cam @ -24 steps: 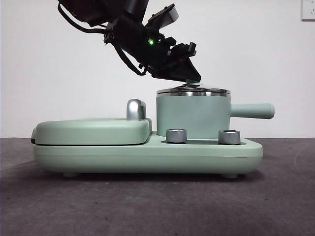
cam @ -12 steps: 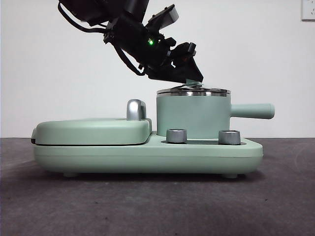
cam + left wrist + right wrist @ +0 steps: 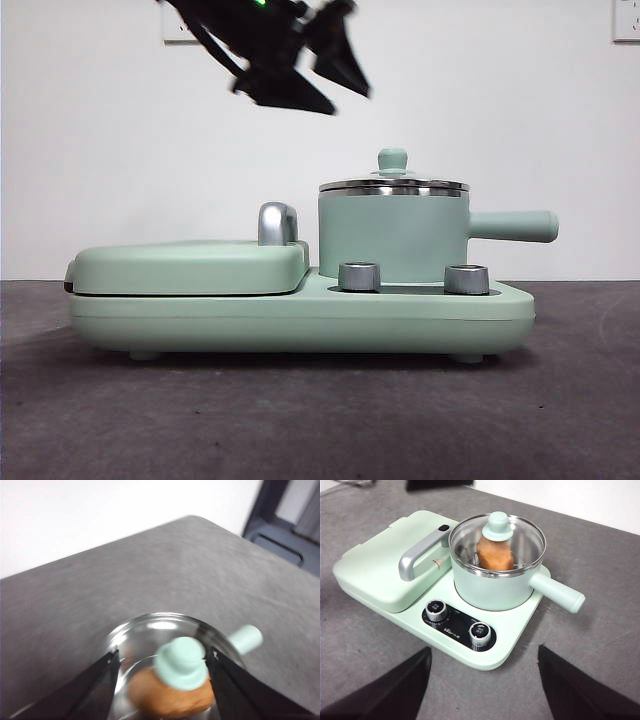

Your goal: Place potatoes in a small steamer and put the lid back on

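Lid (image 3: 497, 542) seated on the steamer (image 3: 392, 238), rim to rim, knob (image 3: 392, 159) upright. Potato (image 3: 494, 553) lies inside, visible through the glass (also in the left wrist view (image 3: 170, 700)). Left tool (image 3: 322, 85) hangs above and to one side of the knob, jaws spread, gripping nothing. Right tool (image 3: 484, 680) waits well off over the tabletop (image 3: 600, 645), jaws spread wide, empty. Steamer sits on the green cooker base (image 3: 300, 315).
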